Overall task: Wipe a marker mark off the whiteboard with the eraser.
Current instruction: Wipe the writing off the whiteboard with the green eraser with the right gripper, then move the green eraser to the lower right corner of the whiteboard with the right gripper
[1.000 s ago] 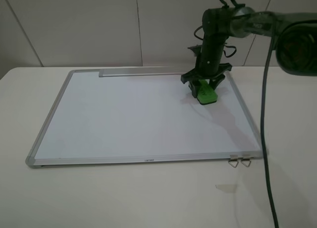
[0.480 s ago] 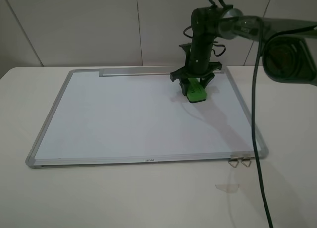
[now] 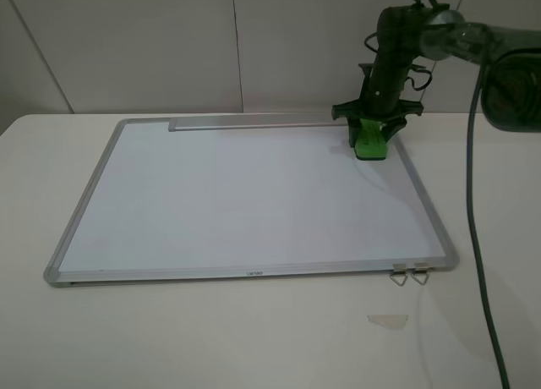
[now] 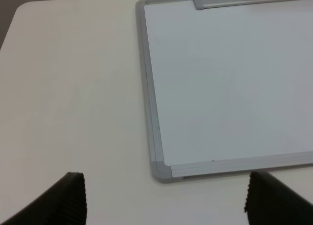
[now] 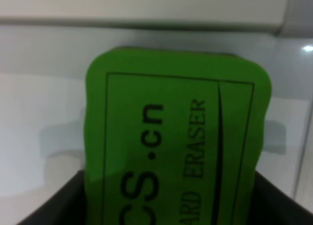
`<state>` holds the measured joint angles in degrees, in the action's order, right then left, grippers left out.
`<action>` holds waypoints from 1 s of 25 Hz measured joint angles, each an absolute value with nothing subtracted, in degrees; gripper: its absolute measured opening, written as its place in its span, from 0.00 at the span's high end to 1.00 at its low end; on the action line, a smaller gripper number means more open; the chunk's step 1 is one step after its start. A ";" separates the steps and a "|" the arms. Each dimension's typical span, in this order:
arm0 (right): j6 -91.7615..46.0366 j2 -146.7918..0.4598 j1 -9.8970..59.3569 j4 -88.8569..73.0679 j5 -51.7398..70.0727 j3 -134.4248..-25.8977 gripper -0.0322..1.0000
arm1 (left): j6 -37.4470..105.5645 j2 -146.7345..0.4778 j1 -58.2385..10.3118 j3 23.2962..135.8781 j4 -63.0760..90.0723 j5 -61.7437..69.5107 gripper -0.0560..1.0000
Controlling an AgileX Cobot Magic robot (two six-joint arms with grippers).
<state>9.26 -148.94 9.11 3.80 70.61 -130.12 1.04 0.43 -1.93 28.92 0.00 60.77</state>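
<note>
Exterior high view: the right gripper (image 3: 372, 132) holds the eraser (image 3: 370, 142) clamped between its jaws and presses it down onto the whiteboard (image 3: 245, 194) at the far right corner of the board, just inside the frame and just beyond the end of the grey tray strip (image 3: 254, 123). Half a second earlier the eraser sat further toward the board's middle, and a second earlier it lay nearer the right frame again, so the tool is sweeping side to side along the far edge; this latest stroke carries it outward and slightly farther from the camera. No marker mark shows on the white surface around or behind the eraser, which suggests that the mark in this zone is already wiped away or lies hidden under the block. Right wrist view: the green eraser (image 5: 176, 142) fills the space between the fingers, its printed face toward the camera, with the board's frame just beyond its leading end. Left wrist view: the left gripper (image 4: 166, 200) hangs with its jaws spread wide and empty, well apart from the eraser, above the table (image 4: 73, 88) beside the board's near left corner (image 4: 161, 168). The two metal clips (image 3: 409, 276) lie at the near right corner, well in front of the working tool.
</note>
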 joint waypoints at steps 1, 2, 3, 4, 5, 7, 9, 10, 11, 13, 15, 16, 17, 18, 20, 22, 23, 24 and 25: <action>9.30 -148.94 8.59 3.80 70.61 -130.12 0.39 | 1.04 0.43 -1.93 28.92 0.00 60.77 0.30; 9.30 -148.94 8.16 3.80 70.55 -130.12 0.39 | 1.04 0.43 -1.93 28.92 0.00 60.77 0.30; 9.30 -148.94 7.95 3.80 70.50 -130.12 0.39 | 1.04 0.43 -1.93 28.92 0.00 60.77 0.30; 9.30 -148.94 7.90 3.73 70.50 -130.12 0.39 | 1.04 0.43 -1.93 28.92 0.00 60.77 0.30; 9.32 -148.94 7.85 3.68 70.50 -130.12 0.39 | 1.04 0.43 -1.93 28.92 0.00 60.77 0.30; 9.32 -148.94 7.91 3.55 70.49 -130.16 0.39 | 1.04 0.43 -1.93 28.92 0.00 60.77 0.30; 9.32 -148.94 8.09 2.81 70.49 -130.16 0.39 | 1.04 0.43 -1.93 28.92 0.00 60.77 0.30; 9.32 -148.94 8.29 2.48 70.49 -130.16 0.39 | 1.04 0.43 -1.93 28.92 0.00 60.77 0.30; 9.32 -148.94 8.80 2.22 70.49 -130.16 0.39 | 1.04 0.43 -1.93 28.92 0.00 60.77 0.30; 9.32 -148.94 10.24 1.67 70.44 -130.16 0.39 | 1.04 0.43 -1.93 28.92 0.00 60.77 0.30; 9.32 -148.94 12.27 1.38 70.32 -130.23 0.39 | 1.04 0.43 -1.93 28.92 0.00 60.77 0.30; 9.32 -148.94 13.19 1.32 70.32 -130.23 0.39 | 1.04 0.43 -1.93 28.92 0.00 60.77 0.30; 9.32 -148.94 14.11 1.25 70.32 -130.23 0.39 | 1.04 0.43 -1.93 28.92 0.00 60.77 0.30; 9.32 -148.94 15.11 1.13 70.32 -130.23 0.39 | 1.04 0.43 -1.93 28.92 0.00 60.77 0.30; 9.32 -148.94 16.54 0.94 70.32 -130.23 0.39 | 1.04 0.43 -1.93 28.92 0.00 60.77 0.30; 9.26 -148.94 17.46 0.60 70.32 -130.23 0.39 | 1.04 0.43 -1.93 28.92 0.00 60.77 0.30; 9.21 -148.94 17.60 0.34 70.32 -130.23 0.39 | 1.04 0.43 -1.93 28.92 0.00 60.77 0.30; 9.06 -148.85 17.60 0.00 70.32 -130.23 0.39 | 1.04 0.43 -1.93 28.92 0.00 60.77 0.30; 9.01 -148.78 17.60 0.00 70.32 -130.23 0.39 | 1.04 0.43 -1.93 28.92 0.00 60.77 0.30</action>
